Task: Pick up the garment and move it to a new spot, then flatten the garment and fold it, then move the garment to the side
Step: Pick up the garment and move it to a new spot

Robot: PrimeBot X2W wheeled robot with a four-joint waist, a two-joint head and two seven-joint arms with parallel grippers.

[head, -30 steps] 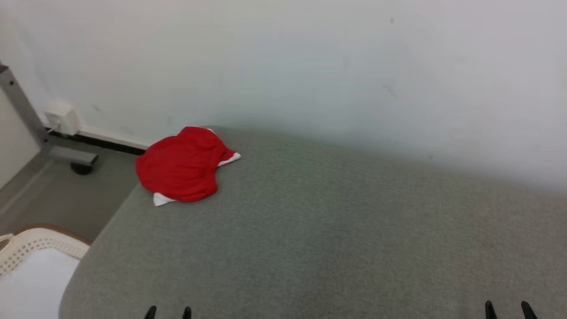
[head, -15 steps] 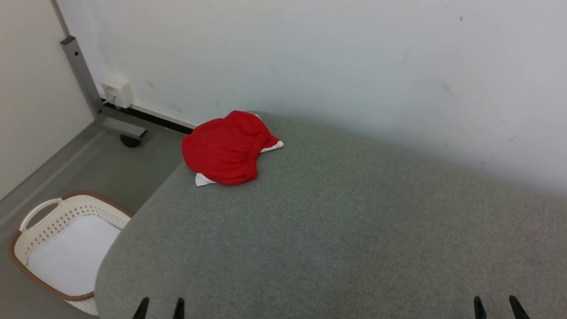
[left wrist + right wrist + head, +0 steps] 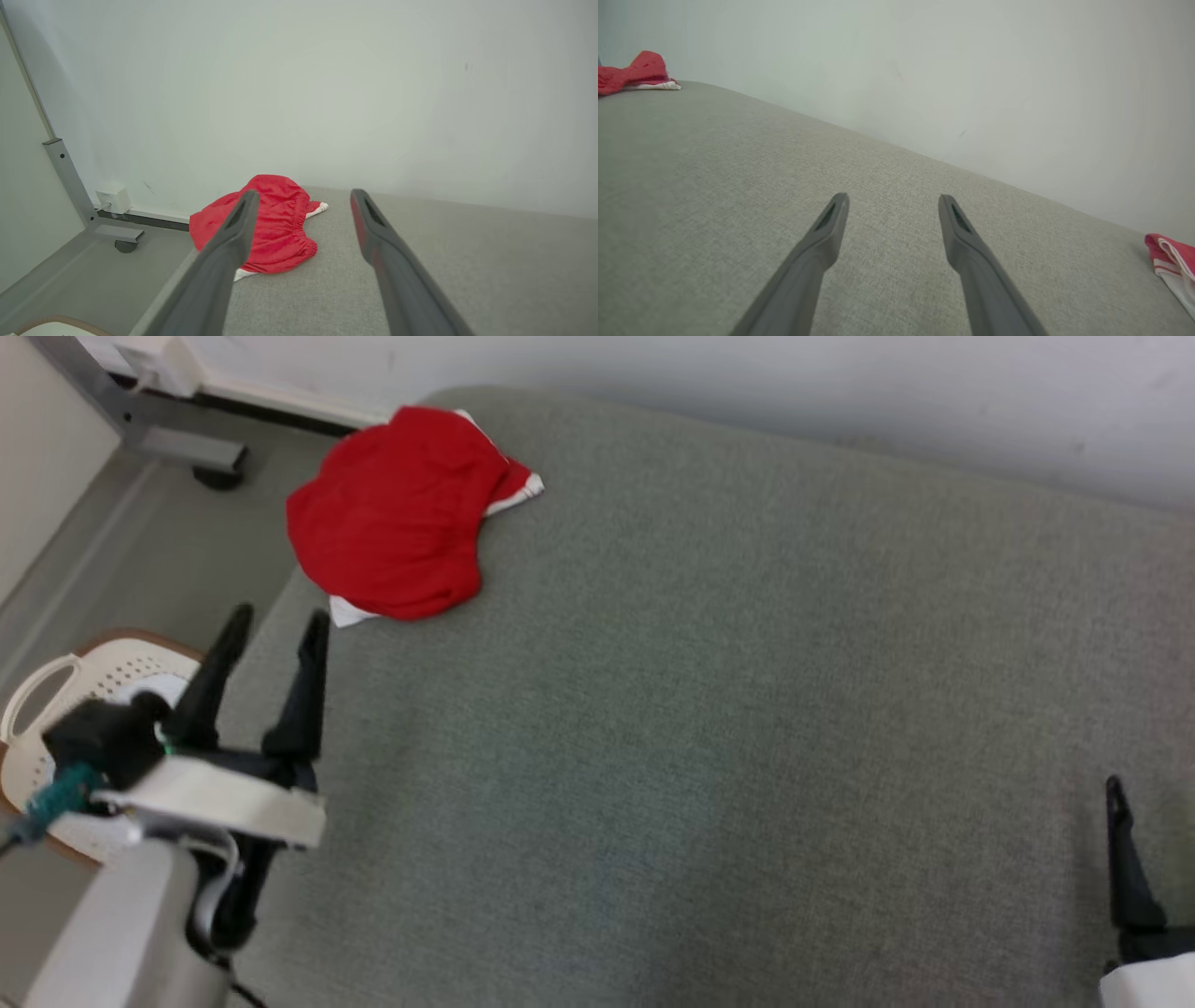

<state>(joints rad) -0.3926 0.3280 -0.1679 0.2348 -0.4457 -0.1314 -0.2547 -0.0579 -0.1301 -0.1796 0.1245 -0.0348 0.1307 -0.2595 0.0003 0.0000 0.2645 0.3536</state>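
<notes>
Red shorts (image 3: 392,518) lie crumpled at upper left; my left claw (image 3: 280,614) and right claw (image 3: 893,197) gape empty.

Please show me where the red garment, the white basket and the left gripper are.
red garment (image 3: 392,518), head view, middle of the crumpled red cloth.
white basket (image 3: 117,669), head view, its perforated wall near the handle.
left gripper (image 3: 280,612), head view, midway between its two open fingertips.

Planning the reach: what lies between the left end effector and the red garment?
Bare grey cushion between the left end effector and the red garment, seen in the head view.
</notes>
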